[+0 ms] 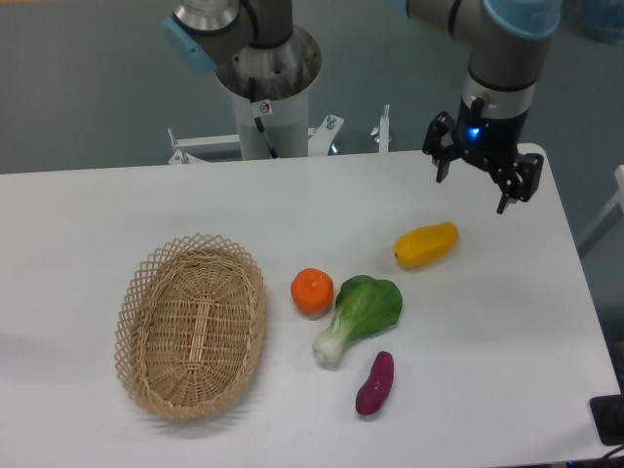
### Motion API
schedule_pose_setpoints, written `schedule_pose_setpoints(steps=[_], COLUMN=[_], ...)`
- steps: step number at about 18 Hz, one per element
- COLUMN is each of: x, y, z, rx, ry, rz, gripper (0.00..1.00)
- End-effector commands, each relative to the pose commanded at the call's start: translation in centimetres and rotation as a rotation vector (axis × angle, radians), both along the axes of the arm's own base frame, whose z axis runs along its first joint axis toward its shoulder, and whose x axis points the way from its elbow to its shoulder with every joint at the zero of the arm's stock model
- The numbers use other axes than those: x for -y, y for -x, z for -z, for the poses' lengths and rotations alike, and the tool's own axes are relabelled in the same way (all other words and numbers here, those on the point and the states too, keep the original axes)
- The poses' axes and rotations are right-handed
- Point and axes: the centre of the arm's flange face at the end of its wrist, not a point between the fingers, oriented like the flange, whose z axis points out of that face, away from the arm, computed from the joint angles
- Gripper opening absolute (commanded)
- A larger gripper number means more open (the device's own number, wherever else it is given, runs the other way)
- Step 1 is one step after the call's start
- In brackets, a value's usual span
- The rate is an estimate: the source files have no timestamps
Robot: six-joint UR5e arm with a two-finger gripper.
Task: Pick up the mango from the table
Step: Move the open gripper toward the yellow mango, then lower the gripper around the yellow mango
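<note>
Clearly the approach step is in hand: the gripper point(475, 187) is hovering with fingers spread open in the upper right of the frame, above the mango point(426, 245), which is lying on the table point(117, 210) right of centre. Next it needs lowering around the fruit.

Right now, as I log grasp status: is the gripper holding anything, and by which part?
Nothing is held. The gripper is open and empty above the table; the mango lies apart, untouched.
</note>
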Motion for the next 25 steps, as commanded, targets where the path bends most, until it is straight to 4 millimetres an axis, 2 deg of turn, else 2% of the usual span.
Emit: schedule_pose_setpoints(steps=[12, 20, 23, 25], x=[-0.5, -1.3, -1.8, -1.2], y=[-0.9, -3.5, -4.0, -4.2], z=[2.8, 10.3, 12.7, 14.3], rx=[0.008, -0.082, -0.053, -0.053], ry=[-0.007, -0.039, -0.004, 0.068], rz=[-0.013, 0.042, 0.102, 0.180], gripper=[1.00, 1.00, 1.00, 1.00])
